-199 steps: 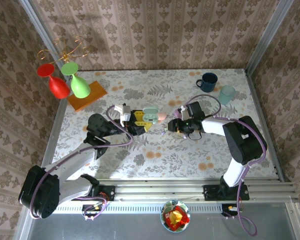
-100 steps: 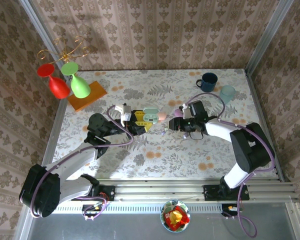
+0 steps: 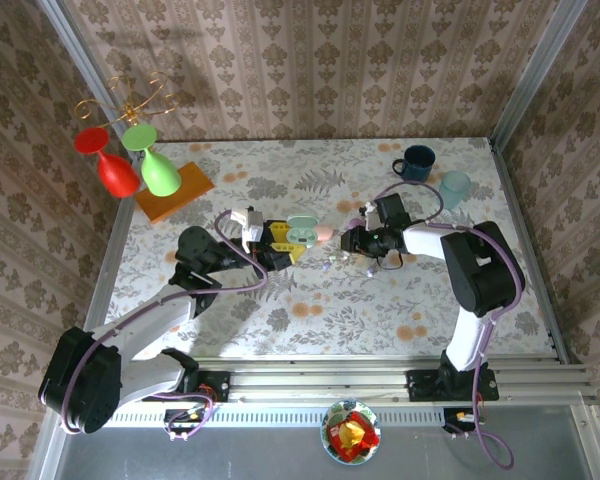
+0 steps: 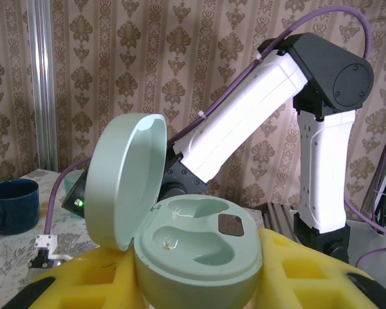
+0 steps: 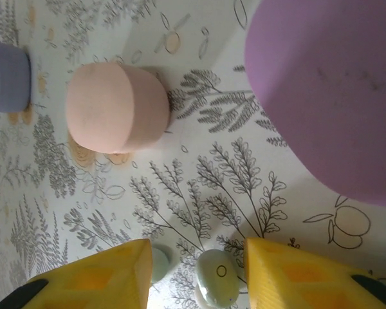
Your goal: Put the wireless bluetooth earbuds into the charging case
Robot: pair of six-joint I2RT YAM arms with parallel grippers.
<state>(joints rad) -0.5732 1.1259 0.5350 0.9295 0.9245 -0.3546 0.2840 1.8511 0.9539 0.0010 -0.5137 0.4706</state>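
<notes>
**A:** How should the right gripper (image 5: 196, 257) take the earbud (image 5: 217, 284)?

**B:** Its jaws stand apart, with the pale bud lying on the table (image 3: 310, 320) between them, closer to one finger; centre on it first, then pinch gently across its body; it looks glossy and could squirt free. A second bud (image 5: 159, 262) sits by the other finger, perhaps touching it; avoid catching both.

**A:** And the arms?

**B:** The right arm reaches low from the right, wrist tipped down over the table; the left gripper (image 4: 196, 267) is clamped on the open charging case (image 4: 193, 222), lid up, wells seemingly empty, just left of the buds.
</notes>
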